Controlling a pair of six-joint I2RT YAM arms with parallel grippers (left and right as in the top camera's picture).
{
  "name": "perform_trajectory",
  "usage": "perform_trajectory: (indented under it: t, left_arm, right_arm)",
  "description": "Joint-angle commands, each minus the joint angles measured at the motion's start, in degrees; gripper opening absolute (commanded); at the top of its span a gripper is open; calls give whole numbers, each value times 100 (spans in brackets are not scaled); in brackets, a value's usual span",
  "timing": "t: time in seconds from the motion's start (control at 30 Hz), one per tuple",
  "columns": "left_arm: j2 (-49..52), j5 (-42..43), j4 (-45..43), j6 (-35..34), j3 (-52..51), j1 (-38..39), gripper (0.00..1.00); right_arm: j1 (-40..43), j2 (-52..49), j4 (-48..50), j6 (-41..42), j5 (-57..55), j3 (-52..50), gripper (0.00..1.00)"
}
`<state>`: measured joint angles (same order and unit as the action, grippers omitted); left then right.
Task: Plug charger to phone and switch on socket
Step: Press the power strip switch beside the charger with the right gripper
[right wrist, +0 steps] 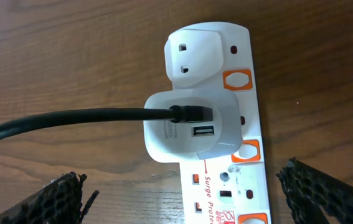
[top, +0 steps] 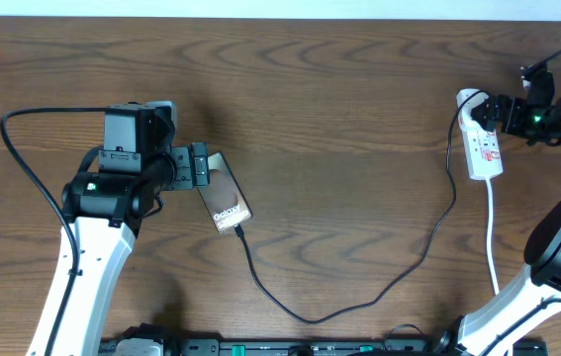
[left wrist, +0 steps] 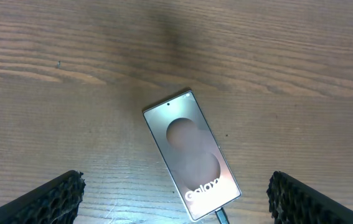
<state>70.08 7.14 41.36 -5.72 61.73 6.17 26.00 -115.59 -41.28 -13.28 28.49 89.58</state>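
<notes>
Your left gripper (top: 201, 165) hangs over the left half of the table (top: 339, 89), jaws spread wide and holding nothing. In the left wrist view its two fingertips (left wrist: 45, 199) sit at the bottom corners, and the phone (left wrist: 192, 154) lies flat on the wood between them, touched by neither.

The phone lies at a slant, face up, with its "Galaxy" lettering at the end nearer the front edge. At that end the charger (top: 359, 297) meets the phone's port. The plug tip looks seated, though only a sliver of it shows. From there the cable loops toward the front edge, then climbs right to the socket (top: 482, 138), which lies near the far right corner.

Your right gripper (top: 491, 111) hovers over the socket's far end, jaws apart and empty. In the right wrist view its fingertips (right wrist: 325, 193) stand wide on either side of the strip without touching it.

A white adapter (right wrist: 192, 127) sits in one outlet of the strip. The charger's other plug sits in the adapter's upper USB port, and a second port shows just below it. The outlet at the rounded end is covered by a white plug-in piece. Orange-red switches (right wrist: 237, 79) line one side of the strip; you cannot tell from here whether any is on. The white cord (top: 491, 227) runs from the strip toward the front edge.
</notes>
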Motion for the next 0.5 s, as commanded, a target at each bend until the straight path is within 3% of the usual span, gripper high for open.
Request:
perform_trajectory:
  t: [0.0,0.47]
  left_arm:
    - [0,-76,2,76,52,7,94]
    - [0,-76,2,76,48,7,94]
  right_arm:
    - [-72,-195,-11,109,74,-4,99]
    - [-170,-444,-4,127,361,-4,99]
